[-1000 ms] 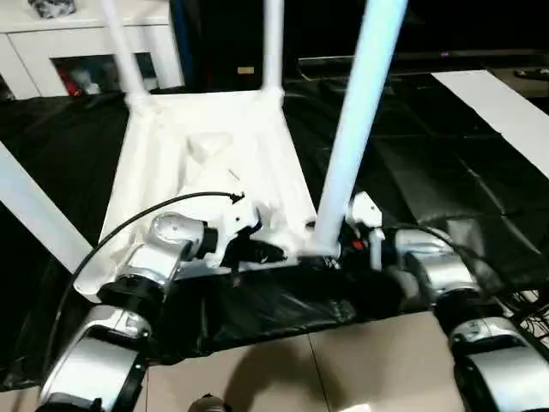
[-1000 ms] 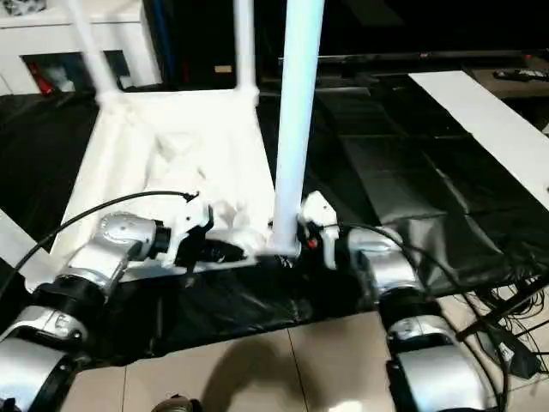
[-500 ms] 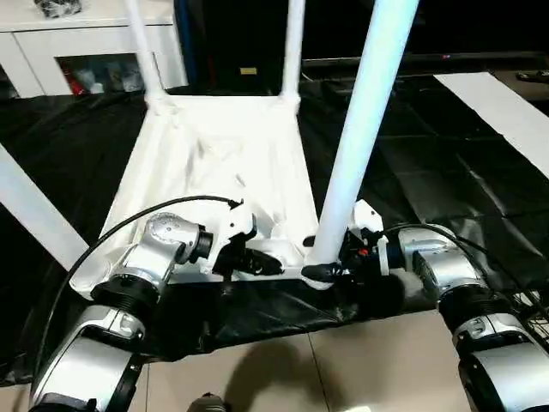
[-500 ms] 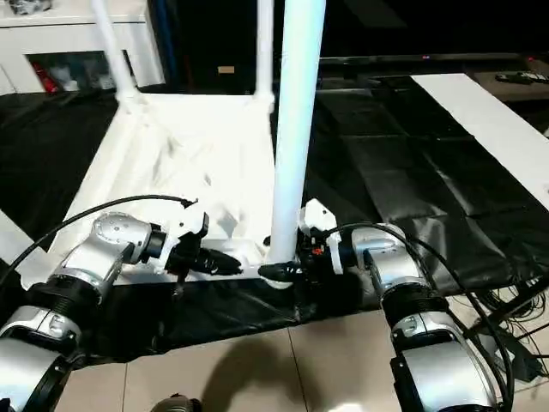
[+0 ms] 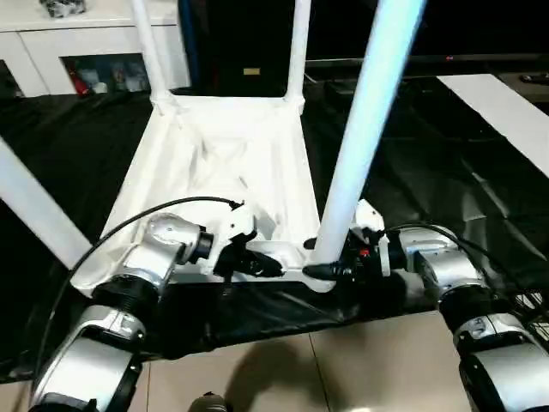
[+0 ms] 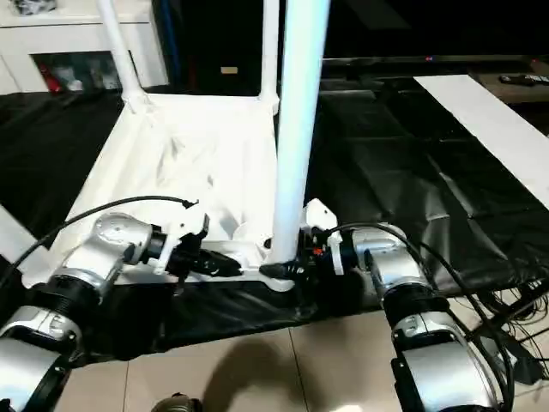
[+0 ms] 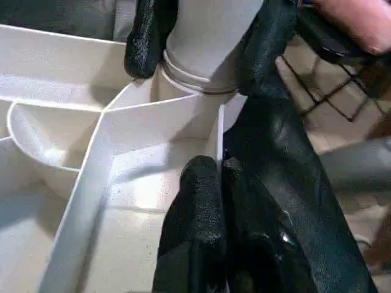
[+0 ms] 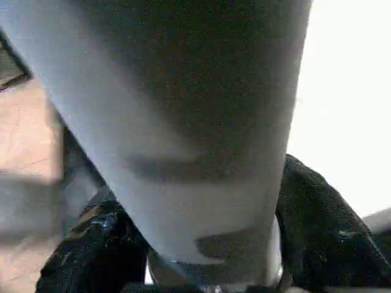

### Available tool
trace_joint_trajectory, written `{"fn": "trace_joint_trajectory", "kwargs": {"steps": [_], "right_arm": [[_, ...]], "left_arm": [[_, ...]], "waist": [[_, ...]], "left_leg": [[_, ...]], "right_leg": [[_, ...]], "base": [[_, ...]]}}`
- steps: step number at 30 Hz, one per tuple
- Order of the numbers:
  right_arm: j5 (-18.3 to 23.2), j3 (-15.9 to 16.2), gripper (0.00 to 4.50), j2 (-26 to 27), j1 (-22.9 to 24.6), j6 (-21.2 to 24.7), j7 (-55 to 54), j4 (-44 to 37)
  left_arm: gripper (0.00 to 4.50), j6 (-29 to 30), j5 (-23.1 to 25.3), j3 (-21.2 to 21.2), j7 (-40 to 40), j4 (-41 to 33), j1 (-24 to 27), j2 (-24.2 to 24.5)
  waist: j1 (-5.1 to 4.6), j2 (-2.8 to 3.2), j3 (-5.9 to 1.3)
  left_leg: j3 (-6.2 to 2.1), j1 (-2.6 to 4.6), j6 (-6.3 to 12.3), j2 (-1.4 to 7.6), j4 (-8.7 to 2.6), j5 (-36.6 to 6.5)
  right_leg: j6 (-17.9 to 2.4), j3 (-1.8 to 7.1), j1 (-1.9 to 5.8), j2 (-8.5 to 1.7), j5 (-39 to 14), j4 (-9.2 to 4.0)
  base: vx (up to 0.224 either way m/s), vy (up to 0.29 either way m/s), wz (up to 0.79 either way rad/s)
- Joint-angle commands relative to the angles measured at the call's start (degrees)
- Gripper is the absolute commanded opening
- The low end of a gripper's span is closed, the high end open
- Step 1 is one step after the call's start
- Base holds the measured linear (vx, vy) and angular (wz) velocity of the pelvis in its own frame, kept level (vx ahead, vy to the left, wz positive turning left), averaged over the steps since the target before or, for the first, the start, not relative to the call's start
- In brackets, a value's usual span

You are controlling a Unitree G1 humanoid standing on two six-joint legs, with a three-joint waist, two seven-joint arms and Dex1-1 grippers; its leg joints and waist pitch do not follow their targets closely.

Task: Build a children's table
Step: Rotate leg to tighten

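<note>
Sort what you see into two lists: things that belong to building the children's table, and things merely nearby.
Belonging to the job:
- upturned table top
- near leg, gripped at its base by the right gripper
- two far legs
- left gripper

Merely nearby:
- white cabinet
- black sheet

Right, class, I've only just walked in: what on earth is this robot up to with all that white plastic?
It is putting together a children's table, which lies upside down on black sheeting with its ribbed underside up. The right end effector is closed around the base of the near leg, right where it enters a corner socket. The left end effector is pinched shut on the table's near rim beside that socket, apparently steadying it. Two more legs stand upright in the far corners.
</note>
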Motion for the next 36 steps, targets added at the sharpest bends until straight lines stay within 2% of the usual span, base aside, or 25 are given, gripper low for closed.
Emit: {"fn": "trace_joint_trajectory", "kwargs": {"steps": [1, 2, 3, 4, 6, 8, 9, 10, 11, 13, 14, 16, 18, 20, 23, 24, 25, 28, 29, 30, 31, 32, 34, 36], "right_arm": [[-2.3, 0.9, 2.49, 5.1, 1.4, 1.3, -11.9, 3.5], [-2.3, 0.9, 2.49, 5.1, 1.4, 1.3, -11.9, 3.5], [-2.0, -0.8, 2.49, 7.9, 1.2, 2.5, -19.9, 5.0], [-1.6, -1.5, 2.49, 9.6, 1.2, 3.0, -23.4, 5.3], [-1.3, -1.9, 2.48, 10.7, 1.1, 3.3, -25.3, 5.5], [-1.5, -2.6, 2.48, 14.7, 0.7, 3.5, -32.5, 6.2], [-1.3, -3.0, 2.48, 15.7, 0.4, 3.6, -34.0, 6.4], [-0.8, -3.6, 2.48, 17.5, -0.1, 3.6, -36.5, 6.7], [-0.6, -4.2, 2.48, 18.6, -0.5, 3.6, -38.0, 7.1], [-0.8, -4.7, 2.48, 20.6, -1.4, 3.2, -41.3, 7.9], [-0.2, -5.3, 2.48, 21.5, -1.8, 2.9, -41.4, 8.0], [0.2, -5.6, 3.04, 22.0, -2.0, 2.7, -41.5, 8.0], [1.0, -6.3, 3.24, 22.1, -2.0, 1.3, -41.3, 7.3], [1.0, -6.7, 3.55, 21.2, -1.8, 0.0, -41.0, 6.6], [0.7, -6.3, 3.69, 18.3, -1.0, -1.3, -36.0, 5.7], [0.5, -5.7, 3.85, 16.9, -0.5, -1.6, -32.9, 5.0], [0.5, -5.6, 3.97, 16.7, -0.4, -1.6, -32.3, 4.9], [-0.4, -3.6, 4.31, 13.5, 0.8, -1.9, -25.7, 3.1], [-0.4, -3.6, 4.31, 13.5, 0.8, -1.9, -25.7, 3.1], [-1.3, -2.0, 4.42, 10.9, 1.5, -3.1, -20.9, 2.3], [-1.6, -1.1, 4.42, 9.1, 1.8, -3.6, -17.4, 1.9], [-1.9, 0.0, 4.42, 7.0, 2.0, -4.2, -13.2, 1.3], [-1.9, 0.2, 4.42, 6.2, 2.1, -4.5, -11.1, 1.0], [-1.3, 1.1, 4.42, 3.3, 1.9, -3.0, -2.5, 0.0]], "left_arm": [[0.0, 2.2, 0.2, 0.3, 7.6, 0.6, -0.8, -5.0], [0.0, 2.2, 0.2, 0.3, 7.6, 0.6, -0.8, -5.0], [0.0, 3.4, 0.1, 0.4, 10.6, 0.4, -0.7, -7.5], [0.0, 3.9, 0.1, 0.6, 12.9, 0.5, -0.8, -9.0], [0.0, 4.2, 0.1, 0.7, 14.3, 0.6, -0.9, -9.9], [0.0, 5.8, -0.5, 1.5, 18.5, 0.5, -1.1, -12.8], [0.0, 5.9, -0.4, 1.4, 19.0, 0.4, -1.0, -13.3], [0.0, 6.1, -0.3, 1.4, 19.9, 0.3, -1.0, -14.1], [0.0, 6.1, 0.0, 1.3, 20.3, 0.1, -0.8, -14.5], [0.0, 6.2, 0.5, 1.1, 20.7, -0.5, -0.4, -14.9], [0.0, 6.3, 0.5, 1.1, 20.7, -0.8, -0.1, -15.0], [0.0, 6.5, 0.5, 1.2, 20.8, -1.0, 0.0, -14.9], [0.0, 6.3, 0.5, 1.1, 20.4, -1.6, 0.5, -14.1], [0.0, 6.1, 0.3, 1.2, 19.8, -2.0, 0.9, -13.1], [0.0, 5.3, 0.0, 1.4, 17.4, -2.8, 1.5, -11.3], [0.0, 4.7, -0.1, 1.4, 16.1, -3.0, 1.7, -10.6], [0.0, 4.6, -0.1, 1.4, 15.8, -3.1, 1.7, -10.4], [0.0, 4.2, -0.8, 1.2, 12.1, -3.8, 2.1, -8.6], [0.0, 4.2, -0.8, 1.2, 12.1, -3.8, 2.1, -8.6], [0.0, 3.5, -1.5, 1.1, 8.7, -4.7, 2.4, -7.2], [0.0, 3.3, -1.8, 0.8, 6.5, -5.1, 2.5, -6.1], [0.0, 2.9, -2.0, 0.5, 3.9, -5.5, 2.7, -4.8], [0.0, 2.9, -2.0, 0.4, 2.9, -5.7, 2.7, -4.2], [0.0, 2.3, -1.3, 0.2, 0.5, -5.2, 2.5, -2.5]], "waist": [[-0.43, -0.31, -3.06], [-0.79, -0.34, -2.71], [-1.29, -0.39, -2.53], [-1.76, -0.18, -2.62], [-2.37, -0.37, -2.5], [-2.94, 0.01, -2.4], [-3.27, -0.24, -2.4], [-3.44, -0.21, -2.44], [-3.62, 0.07, -2.44], [-3.93, 0.09, -2.67], [-4.03, 0.17, -2.79], [-4.36, 0.02, -2.7], [-4.58, 0.22, -2.76], [-4.62, 0.19, -2.83], [-4.45, 0.12, -2.85], [-4.41, 0.03, -2.93], [-4.32, -0.02, -2.95], [-3.66, 0.03, -3.09], [-3.45, 0.04, -3.14], [-2.95, 0.09, -3.32], [-2.65, 0.09, -3.41], [-2.4, 0.07, -3.54], [-2.13, 0.19, -3.58], [-1.9, 0.14, -3.92]], "left_leg": [[0.31, 1.27, 0.97, 0.7, -4.12, -17.2], [0.17, 1.43, -0.34, 0.57, -4.44, -19.9], [-0.21, 1.37, -1.5, 0.38, -4.76, -21.9], [-0.57, 1.56, -2.17, 0.28, -4.92, -23.4], [-0.67, 1.66, -2.33, 0.19, -4.91, -24.6], [-0.86, 2.07, -1.85, -0.11, -4.78, -26.8], [-1.12, 1.99, -1.66, -0.27, -4.84, -27.2], [-1.27, 1.74, -1.59, -0.31, -4.92, -27.1], [-1.52, 1.52, -1.67, -0.4, -5.13, -27.3], [-1.64, 1.4, -1.5, -0.4, -5.33, -27.6], [-1.53, 1.53, -1.31, -0.36, -5.48, -27.1], [-1.41, 1.51, -0.91, -0.29, -5.57, -27.7], [-1.38, 1.76, -0.59, -0.14, -5.61, -28.8], [-1.27, 1.34, -0.35, -0.08, -5.73, -27.6], [-0.79, 1.63, 0.23, -0.09, -5.49, -26.8], [-0.71, 1.38, 0.74, -0.11, -5.44, -25.7], [-0.65, 1.25, 1.06, -0.13, -5.42, -25.0], [-0.14, 1.48, 2.22, 0.14, -5.09, -21.8], [-0.14, 1.44, 2.27, 0.19, -5.09, -21.0], [-0.02, 1.4, 2.5, 0.32, -4.98, -19.4], [0.13, 1.14, 2.72, 0.39, -4.85, -17.8], [0.15, 1.23, 3.09, 0.37, -4.77, -17.5], [0.36, 1.17, 3.87, 0.47, -4.41, -15.5], [0.32, 0.82, 4.51, 0.38, -4.11, -11.8]], "right_leg": [[-13.3, 1.36, 2.04, -2.55, -14.6, -4.39], [-11.6, 1.42, 1.85, -2.65, -20.3, -4.99], [-9.6, 1.31, 1.93, -2.72, -25.6, -5.41], [-8.2, 1.2, 1.86, -2.87, -28.7, -5.83], [-7.4, 1.14, 1.55, -2.71, -30.4, -6.16], [-6.2, 1.16, 0.9, -2.65, -33.7, -7.0], [-5.7, 0.99, 0.98, -2.58, -35.0, -7.14], [-5.5, 0.94, 1.17, -2.58, -35.2, -7.08], [-5.0, 0.72, 1.27, -2.62, -35.8, -7.17], [-4.9, 0.52, 1.5, -2.53, -34.5, -7.31], [-5.4, 0.57, 1.36, -2.46, -32.4, -7.34], [-6.4, 0.6, 1.25, -2.23, -30.0, -7.29], [-7.4, 0.67, 1.11, -2.26, -28.3, -7.22], [-8.0, 0.74, 1.4, -2.25, -25.8, -6.99], [-9.1, 1.1, 1.14, -2.26, -23.6, -6.9], [-9.4, 1.14, 1.49, -2.3, -22.7, -6.81], [-9.4, 1.14, 1.61, -2.26, -22.1, -6.75], [-10.8, 1.36, 1.5, -2.25, -19.3, -6.46], [-10.9, 1.36, 1.64, -2.3, -18.9, -6.39], [-11.2, 1.29, 1.79, -2.22, -17.5, -6.15], [-11.8, 1.31, 1.95, -2.15, -15.2, -5.77], [-12.0, 1.17, 2.01, -2.08, -14.7, -5.71], [-13.4, 1.28, 1.87, -1.97, -11.0, -5.26], [-14.6, 1.08, 2.45, -1.87, -5.6, -4.39]], "base": [[0.0, 0.0, 0.0], [0.0, 0.0, 0.0], [-0.051, -0.006, -0.1], [-0.051, -0.006, -0.1], [-0.026, 0.002, -0.05], [0.0, 0.0, 0.0], [0.0, 0.0, 0.0], [0.0, 0.0, 0.0], [0.0, 0.0, 0.0], [0.0, 0.0, 0.0], [0.0, 0.0, 0.0], [0.0, 0.0, 0.0], [0.0, 0.0, 0.0], [0.0, 0.0, 0.0], [0.0, 0.0, 0.0], [0.0, 0.0, 0.0], [0.0, 0.0, 0.0], [0.0, 0.0, 0.0], [0.0, 0.0, 0.0], [0.0, 0.0, 0.0], [0.0, 0.0, 0.0], [0.0, 0.0, 0.0], [0.0, 0.0, 0.0], [0.0, 0.0, 0.0]]}}
